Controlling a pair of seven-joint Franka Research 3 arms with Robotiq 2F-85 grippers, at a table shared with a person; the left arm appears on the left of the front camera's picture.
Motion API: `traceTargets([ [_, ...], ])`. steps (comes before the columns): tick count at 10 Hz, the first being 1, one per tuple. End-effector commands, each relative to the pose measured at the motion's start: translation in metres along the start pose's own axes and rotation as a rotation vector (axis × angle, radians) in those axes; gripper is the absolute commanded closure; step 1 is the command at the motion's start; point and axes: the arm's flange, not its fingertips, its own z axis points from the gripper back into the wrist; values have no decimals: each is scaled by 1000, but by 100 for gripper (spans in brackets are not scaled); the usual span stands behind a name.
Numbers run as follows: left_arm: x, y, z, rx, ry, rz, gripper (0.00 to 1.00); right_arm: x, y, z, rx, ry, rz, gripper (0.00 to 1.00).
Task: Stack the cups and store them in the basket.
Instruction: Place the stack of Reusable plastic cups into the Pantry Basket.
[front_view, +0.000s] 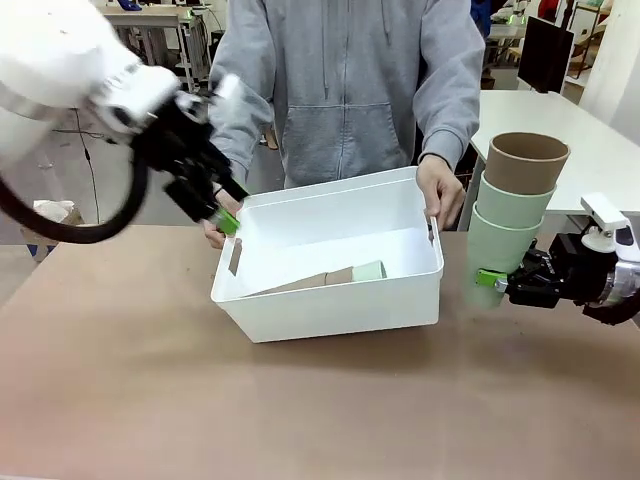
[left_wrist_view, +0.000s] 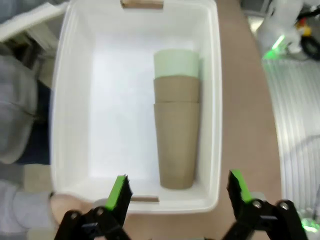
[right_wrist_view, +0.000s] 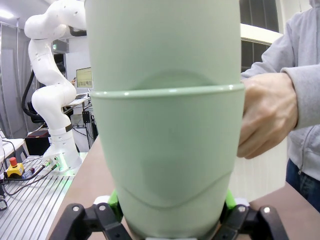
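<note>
Three nested cups (left_wrist_view: 176, 130) lie on their side in the white basket (front_view: 330, 310). Just right of it, my right gripper (front_view: 494, 281) clamps the base of an upright stack (front_view: 517, 200), two mint, one tan. My left gripper (left_wrist_view: 177, 192) hangs wide above the basket's left end.
</note>
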Motion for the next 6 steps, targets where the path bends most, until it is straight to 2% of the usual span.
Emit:
traceTargets([
  [1,-48,-14,46,31,-140,-11,0,5,0,0,0,-2,12,16],
  [3,-100,-24,97,100,-237,42,0,5,0,0,0,-2,12,16],
  [6,-148,-29,126,132,-305,74,0,5,0,0,0,-2,12,16],
])
